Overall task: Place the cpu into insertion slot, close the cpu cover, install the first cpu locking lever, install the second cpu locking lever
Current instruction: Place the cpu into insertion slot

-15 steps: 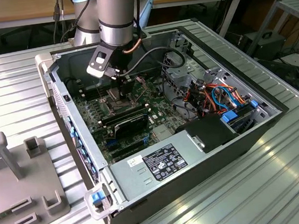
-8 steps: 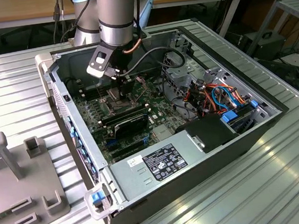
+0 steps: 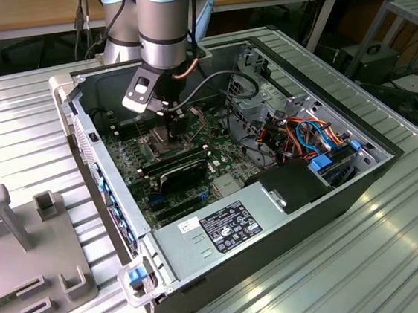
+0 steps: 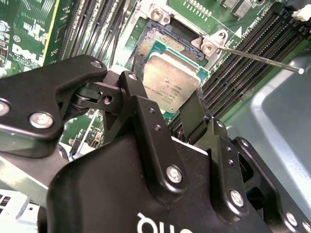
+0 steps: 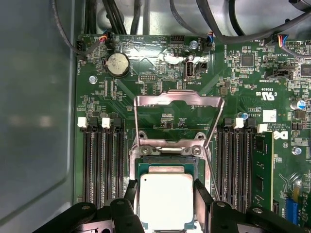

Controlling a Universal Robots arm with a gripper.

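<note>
A ribbed metal table (image 3: 399,256) fills the near part of the exterior view. On it are an open computer case (image 3: 327,211) and, at the exterior view's left, a grey fixture block (image 3: 24,250). The power supply (image 3: 224,226) is nearest inside the case, and the green motherboard (image 3: 139,167) lies beyond it. The arm comes down into the case from above, with its gripper (image 3: 170,127) low over the board.

In both wrist views the black fingers (image 5: 203,196) are clenched on two opposite edges of the cpu (image 5: 166,199), whose silver top faces up. The chip is over the insertion slot (image 4: 163,36), and a strip of the slot's pin field lies bare past the chip's far edge. Whether the chip rests in the slot, I cannot tell.

Just beyond the slot the cpu cover (image 5: 177,98) stands swung up on its hinge. A thin locking lever (image 4: 257,59) sticks out beside the slot. Black memory slots (image 5: 102,165) flank it on both sides, and a coin battery (image 5: 118,64) sits farther on.
</note>
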